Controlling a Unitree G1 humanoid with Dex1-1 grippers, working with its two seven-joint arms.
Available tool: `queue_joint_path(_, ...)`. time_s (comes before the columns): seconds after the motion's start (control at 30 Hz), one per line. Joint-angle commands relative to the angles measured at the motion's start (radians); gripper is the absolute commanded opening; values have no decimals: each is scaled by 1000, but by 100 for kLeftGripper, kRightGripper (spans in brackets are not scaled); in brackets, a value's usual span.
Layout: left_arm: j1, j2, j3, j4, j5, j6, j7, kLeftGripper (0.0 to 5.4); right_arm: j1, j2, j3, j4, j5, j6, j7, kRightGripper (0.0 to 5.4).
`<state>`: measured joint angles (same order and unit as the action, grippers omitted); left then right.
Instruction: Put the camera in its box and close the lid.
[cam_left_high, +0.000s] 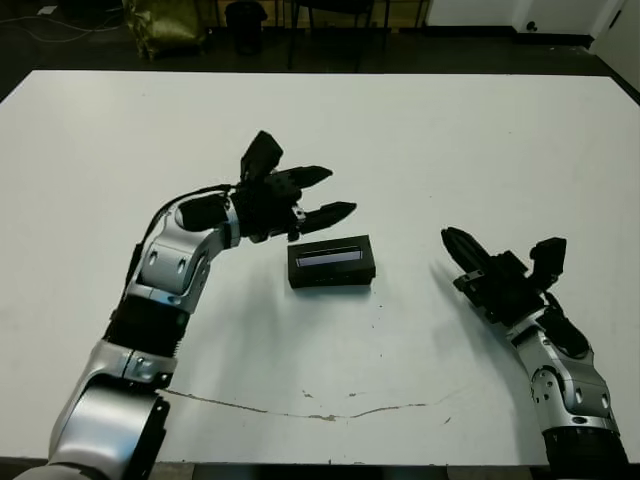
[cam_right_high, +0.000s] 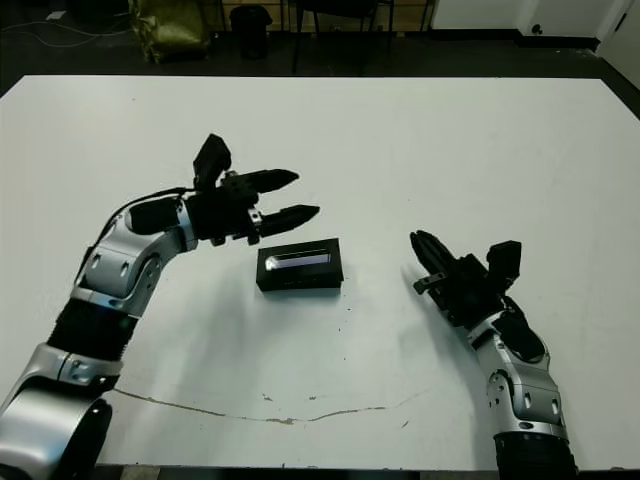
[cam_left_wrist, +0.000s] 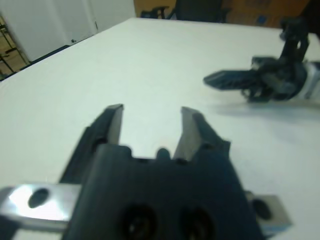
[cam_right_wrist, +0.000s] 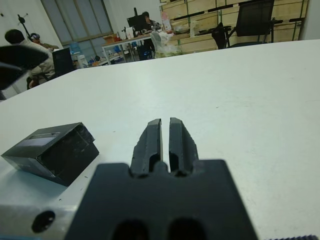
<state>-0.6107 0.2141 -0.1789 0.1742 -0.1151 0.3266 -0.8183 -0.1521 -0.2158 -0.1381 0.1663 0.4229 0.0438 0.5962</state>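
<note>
The black box (cam_left_high: 332, 275) lies at the table's middle with the lid (cam_left_high: 330, 256) flat on top of it, silvery stripe facing up. The camera is hidden. My left gripper (cam_left_high: 338, 192) hovers just behind and left of the box, open, with nothing between its fingers. The left wrist view shows those fingers (cam_left_wrist: 112, 125) spread over bare table. My right gripper (cam_left_high: 450, 238) rests low to the box's right, a hand's width away, shut on nothing. In the right wrist view its fingers (cam_right_wrist: 150, 137) are pressed together and the box (cam_right_wrist: 60, 157) lies off to one side.
A thin dark crack line (cam_left_high: 300, 405) runs across the white table (cam_left_high: 450, 130) near its front edge. Beyond the far edge stand a chair (cam_left_high: 340, 20), a dark bin (cam_left_high: 245, 20) and a yellow bag (cam_left_high: 165, 25). People (cam_right_wrist: 22, 42) sit at desks far behind.
</note>
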Motion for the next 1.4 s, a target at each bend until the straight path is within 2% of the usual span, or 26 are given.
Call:
queue_joint_path(0.03, 40, 36, -36, -42, 44, 48, 37, 158, 12, 0, -5, 0, 4, 26, -8, 0)
queue_joint_path(0.23, 112, 30, -30, -164, 73, 81, 160, 7, 16, 3, -6, -13, 7, 21, -9, 0)
queue_joint_path(0.5, 323, -10, 115, -396, -18, 79, 334, 3, -18, -5, 34, -168, -10, 73, -51, 0)
queue_joint_path(0.63, 429, -26, 217, -512, -113, 84, 387, 3, -63, -9, 84, -254, -46, 149, -102, 0)
queue_joint_path(0.73, 487, -29, 298, -574, -202, 111, 415, 3, -101, 0, 131, -265, -70, 160, -101, 0)
queue_joint_path(0.87, 544, -31, 377, -614, -296, 113, 449, 3, -150, -1, 196, -289, -97, 237, -111, 0)
queue_joint_path(1.07, 567, -17, 414, -626, -330, 100, 496, 3, -178, 20, 288, -241, -150, 206, -79, 0)
queue_joint_path(1.17, 562, -8, 414, -628, -334, 102, 507, 3, -188, 30, 324, -223, -176, 233, -83, 0)
queue_joint_path(1.4, 550, -11, 407, -636, -365, 101, 538, 3, -187, 33, 371, -172, -246, 215, -81, 0)
